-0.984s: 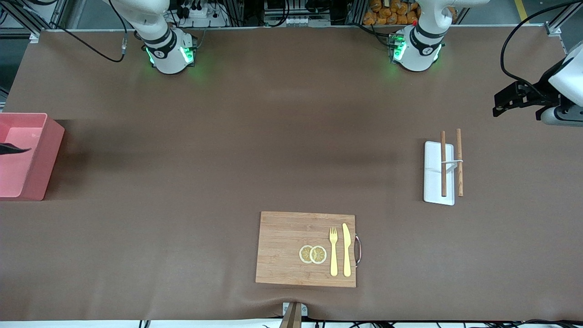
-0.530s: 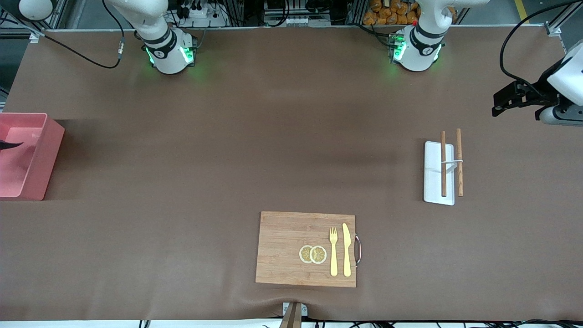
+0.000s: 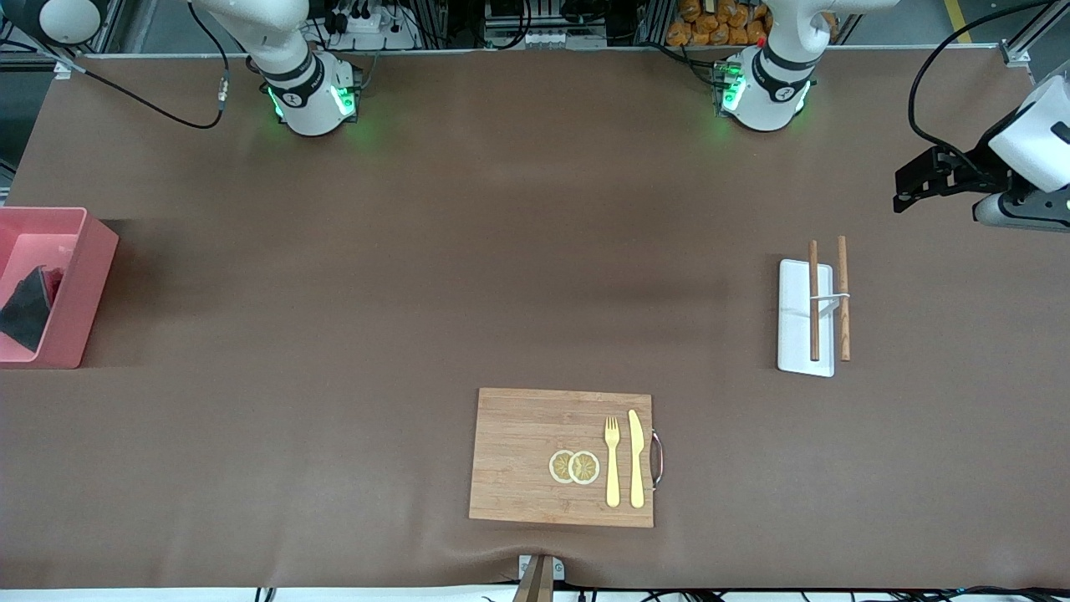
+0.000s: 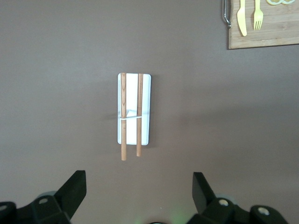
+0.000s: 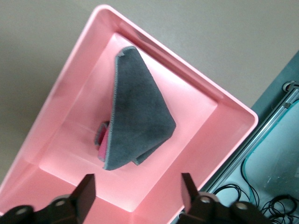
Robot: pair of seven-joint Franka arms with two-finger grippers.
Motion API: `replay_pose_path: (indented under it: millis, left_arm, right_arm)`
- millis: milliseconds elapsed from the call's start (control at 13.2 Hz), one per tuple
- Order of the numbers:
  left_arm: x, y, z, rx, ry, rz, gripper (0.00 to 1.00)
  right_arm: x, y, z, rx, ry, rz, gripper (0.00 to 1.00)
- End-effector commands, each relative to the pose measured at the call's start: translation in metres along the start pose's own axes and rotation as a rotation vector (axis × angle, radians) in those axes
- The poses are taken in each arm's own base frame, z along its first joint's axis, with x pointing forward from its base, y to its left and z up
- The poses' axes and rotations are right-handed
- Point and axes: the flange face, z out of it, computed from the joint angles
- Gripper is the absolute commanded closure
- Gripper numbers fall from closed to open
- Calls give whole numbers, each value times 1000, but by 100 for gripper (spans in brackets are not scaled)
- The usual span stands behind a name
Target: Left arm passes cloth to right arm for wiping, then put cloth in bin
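The cloth (image 3: 29,305) lies crumpled on the floor of the salmon-pink bin (image 3: 84,276) at the right arm's end of the table, grey face up with a bit of magenta showing. In the right wrist view the cloth (image 5: 138,123) lies loose in the bin (image 5: 74,88). My right gripper (image 5: 138,182) hangs open and empty over the bin; it is out of the front view. My left gripper (image 3: 911,180) is open and empty in the air over the table's left-arm end, also seen in the left wrist view (image 4: 138,179).
A white tray (image 3: 794,334) with two wooden sticks lies near the left arm's end, also in the left wrist view (image 4: 145,93). A bamboo cutting board (image 3: 527,451) with a yellow fork, knife and lemon slices lies near the front camera.
The cloth, earlier hanging as a dark sliver over the bin, has dropped and now lies on the bin's floor. My left gripper has drifted slightly toward the bin's end of the table.
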Motion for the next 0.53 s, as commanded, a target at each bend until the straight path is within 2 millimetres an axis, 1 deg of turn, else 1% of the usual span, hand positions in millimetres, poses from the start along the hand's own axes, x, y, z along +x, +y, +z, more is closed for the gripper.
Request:
replay_pose_path:
  millis: [0,151,227,378,454]
  left_arm:
    - [-1,-3,-7,44,5,14,0]
    - [-1,-5,-7,43,5,25,0]
    - [-1,-3,-7,43,5,28,0]
    - [0,-4,-6,35,5,26,0]
    - [-1,-3,-7,40,8,29,0]
  right_arm:
    - [37,-11,-50,23,9,-44,0]
    - [80,-26,-88,12,9,-68,0]
    - [106,-38,-102,2,7,-63,0]
    - [145,-68,-129,7,8,-6,0]
    - [165,-85,-136,20,-3,15,0]
